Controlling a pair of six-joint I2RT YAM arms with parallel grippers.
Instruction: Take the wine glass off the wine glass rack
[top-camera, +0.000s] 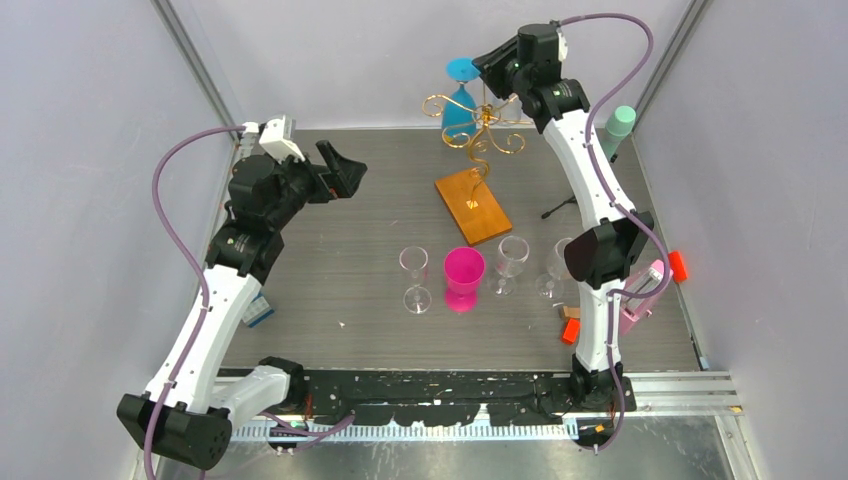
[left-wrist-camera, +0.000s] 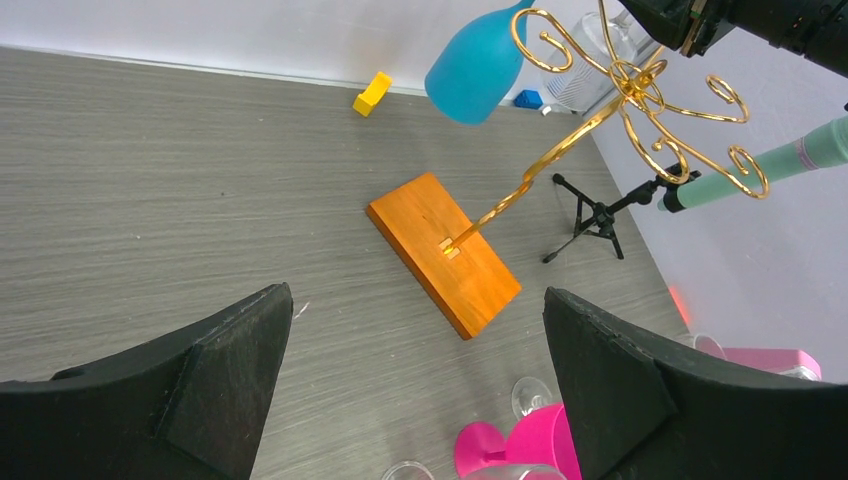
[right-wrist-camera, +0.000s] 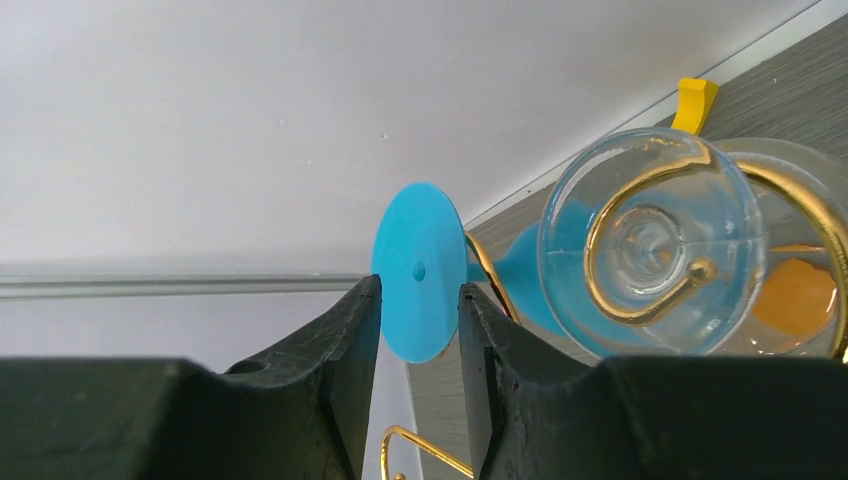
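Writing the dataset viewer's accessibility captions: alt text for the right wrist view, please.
Right gripper fingers flank the round foot of an inverted blue wine glass hanging on the gold wine glass rack; contact is unclear. A clear glass hangs beside it, white wall behind.

high rear overview, two wrist close-ups, rack (top-camera: 472, 205) seemingly in all
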